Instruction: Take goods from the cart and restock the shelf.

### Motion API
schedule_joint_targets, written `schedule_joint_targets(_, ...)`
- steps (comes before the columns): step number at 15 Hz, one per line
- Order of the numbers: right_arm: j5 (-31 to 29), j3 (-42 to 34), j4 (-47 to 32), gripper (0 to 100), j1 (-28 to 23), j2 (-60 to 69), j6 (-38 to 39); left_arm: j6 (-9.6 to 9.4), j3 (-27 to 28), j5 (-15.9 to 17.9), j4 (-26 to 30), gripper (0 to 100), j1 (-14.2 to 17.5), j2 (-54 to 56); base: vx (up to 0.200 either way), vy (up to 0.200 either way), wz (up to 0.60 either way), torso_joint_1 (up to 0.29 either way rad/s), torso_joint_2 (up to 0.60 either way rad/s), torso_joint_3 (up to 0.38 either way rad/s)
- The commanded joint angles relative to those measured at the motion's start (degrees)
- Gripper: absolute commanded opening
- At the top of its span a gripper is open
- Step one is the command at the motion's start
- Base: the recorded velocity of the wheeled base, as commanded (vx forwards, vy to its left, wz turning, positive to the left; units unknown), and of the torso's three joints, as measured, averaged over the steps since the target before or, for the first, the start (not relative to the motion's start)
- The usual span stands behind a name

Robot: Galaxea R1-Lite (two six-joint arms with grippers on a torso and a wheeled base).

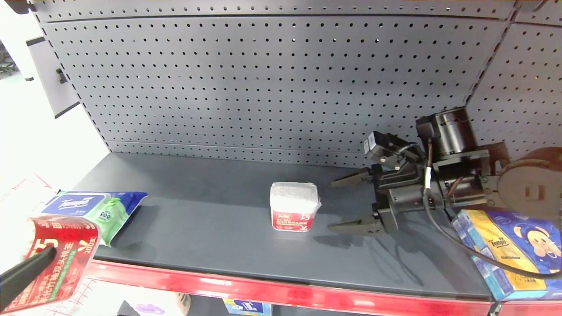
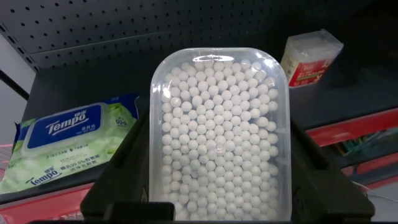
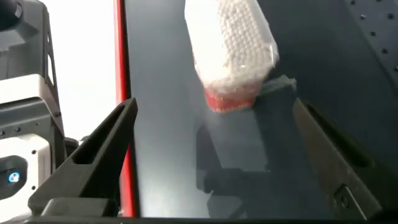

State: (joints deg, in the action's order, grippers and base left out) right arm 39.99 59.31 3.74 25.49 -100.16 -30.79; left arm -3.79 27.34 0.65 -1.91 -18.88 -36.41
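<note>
Grey pegboard-backed metal shelf point(image 1: 210, 237): one clear, red-labelled cotton-swab tub point(image 1: 294, 206) stocked mid-deck, with the right gripper point(image 1: 333, 206) spread open just beside it. Second matching tub point(image 1: 57, 259) clamped in left gripper point(image 2: 219, 130), before the shelf's left front edge; placement outstanding.

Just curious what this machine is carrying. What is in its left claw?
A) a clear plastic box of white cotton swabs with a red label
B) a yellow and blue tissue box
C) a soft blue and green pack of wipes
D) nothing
A: the left gripper clamps the clear plastic box of white cotton swabs from both sides; the blue and green wipes pack lies on the grey shelf.
</note>
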Motion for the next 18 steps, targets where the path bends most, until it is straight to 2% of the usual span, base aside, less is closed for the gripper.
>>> schedule_joint_targets(1,-0.08,1.78,0.04,100,0.61,-3.9,-0.06,0.01,0.17,-0.03,-0.02,0,-0.01,-0.68,0.0,0.0,0.0,0.0,0.0,0.0)
schedule_joint_targets(14,-0.35,6.96,0.21,100,0.96,-11.81,-0.14,0.01,1.13,-0.03,-0.02,0,-0.01,-2.43,0.0,0.0,0.0,0.0,0.0,0.0)
schedule_joint_targets(18,-0.35,9.77,0.21,100,2.55,-13.92,0.47,0.01,1.22,-0.03,-0.02,0,-0.01,-2.43,0.0,0.0,0.0,0.0,0.0,0.0)
